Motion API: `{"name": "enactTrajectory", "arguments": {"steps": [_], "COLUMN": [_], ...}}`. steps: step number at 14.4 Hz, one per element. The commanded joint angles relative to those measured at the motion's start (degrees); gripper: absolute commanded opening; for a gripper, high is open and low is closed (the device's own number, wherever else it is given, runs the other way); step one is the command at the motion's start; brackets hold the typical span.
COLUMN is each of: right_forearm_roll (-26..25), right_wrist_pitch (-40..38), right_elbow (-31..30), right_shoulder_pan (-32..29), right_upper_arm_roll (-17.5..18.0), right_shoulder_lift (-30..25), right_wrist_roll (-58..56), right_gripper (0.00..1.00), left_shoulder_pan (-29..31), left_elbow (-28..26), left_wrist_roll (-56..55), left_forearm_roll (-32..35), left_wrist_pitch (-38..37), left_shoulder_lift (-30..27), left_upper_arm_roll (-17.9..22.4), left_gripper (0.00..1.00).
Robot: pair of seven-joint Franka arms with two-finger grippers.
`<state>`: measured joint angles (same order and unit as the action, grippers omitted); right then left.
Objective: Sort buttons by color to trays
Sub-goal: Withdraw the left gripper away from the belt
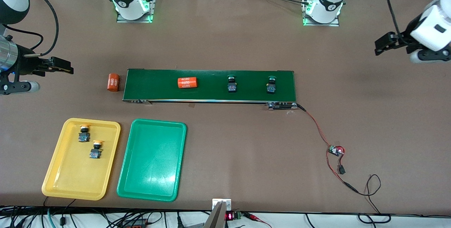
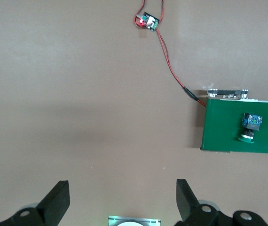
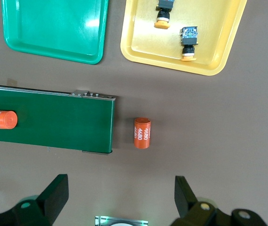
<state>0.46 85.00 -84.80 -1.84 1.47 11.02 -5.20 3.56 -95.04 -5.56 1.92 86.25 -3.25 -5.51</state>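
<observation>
Two yellow-capped buttons (image 1: 84, 133) (image 1: 96, 149) lie in the yellow tray (image 1: 56, 171); the right wrist view shows them (image 3: 163, 14) (image 3: 189, 43) in that tray (image 3: 138, 47). The green tray (image 1: 151, 164) beside it holds no button. Two green-capped buttons (image 1: 232, 83) (image 1: 271, 84) stand on the conveyor belt; one shows in the left wrist view (image 2: 250, 127). My left gripper (image 1: 380, 44) (image 2: 123, 197) is open, in the air over bare table off the left arm's end of the belt. My right gripper (image 1: 67, 67) (image 3: 121, 193) is open over bare table off the right arm's end.
The long dark-green conveyor belt (image 1: 211, 80) crosses the middle. One orange "4680" cylinder (image 1: 187, 82) lies on it, another (image 1: 113, 82) on the table at its end toward the right arm. A small circuit board (image 1: 335, 149) with red wires lies toward the left arm's end.
</observation>
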Motion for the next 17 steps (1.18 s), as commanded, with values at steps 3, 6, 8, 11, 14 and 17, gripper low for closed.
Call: {"name": "enactTrajectory", "arguments": {"steps": [3, 6, 8, 11, 14, 17], "right_forearm_roll": [0.9, 0.9, 0.9, 1.0, 2.9, 3.8], "right_wrist_pitch": [1.9, 1.6, 1.8, 2.2, 7.2, 12.7], "right_elbow": [-0.8, -0.9, -0.8, -1.2, -7.1, -13.7], "right_shoulder_pan": [-0.1, -0.3, -0.1, 0.1, 0.6, 0.6], "right_upper_arm_roll": [0.1, 0.1, -0.2, -0.2, 0.2, 1.2], "right_shoulder_lift": [-0.1, -0.1, -0.2, -0.4, -2.8, -5.6], "right_wrist_roll": [0.5, 0.0, -0.3, -0.1, 0.6, 2.2], "right_gripper": [1.00, 1.00, 1.00, 1.00, 1.00, 1.00], "left_shoulder_pan": [-0.4, -1.0, -0.8, -0.8, -0.9, -1.0], "left_elbow": [8.7, 9.8, 9.8, 9.8, 9.8, 9.9], "left_wrist_roll": [1.1, 4.3, 4.5, 4.6, 4.5, 4.4], "left_forearm_roll": [-0.7, -0.5, -0.4, -0.4, -0.5, -0.7], "left_wrist_pitch": [-2.2, -2.3, -1.9, -2.1, -2.3, -2.3], "left_shoulder_lift": [3.1, 3.7, 4.0, 4.0, 4.0, 4.0], "left_upper_arm_roll": [0.3, -0.1, -0.2, -0.4, -0.5, -0.6], "left_gripper": [1.00, 1.00, 1.00, 1.00, 1.00, 1.00]}}
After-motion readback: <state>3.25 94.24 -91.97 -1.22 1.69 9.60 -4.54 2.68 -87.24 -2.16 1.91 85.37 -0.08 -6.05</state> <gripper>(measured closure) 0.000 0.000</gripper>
